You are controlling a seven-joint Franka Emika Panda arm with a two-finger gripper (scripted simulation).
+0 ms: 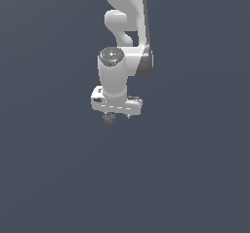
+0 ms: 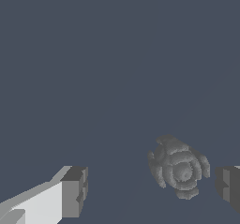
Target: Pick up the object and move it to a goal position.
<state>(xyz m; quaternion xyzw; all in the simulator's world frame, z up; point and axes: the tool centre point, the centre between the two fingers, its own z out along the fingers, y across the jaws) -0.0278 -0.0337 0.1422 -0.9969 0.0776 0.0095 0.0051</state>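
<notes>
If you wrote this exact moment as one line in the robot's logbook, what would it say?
phase: pre-grasp | gripper: open, fingers either side of the object | dark grey lump: between fingers, nearer one, not gripped | goal: not visible

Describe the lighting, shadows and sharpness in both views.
Exterior view: flat, even simulator light, plain slate background, soft shading on the white arm, no cast shadow visible; the object is small and coarse. Wrist view: equally flat, no glare, no blur; the object shows banded, faceted shading, and the fingers have crisp, hard edges.
</notes>
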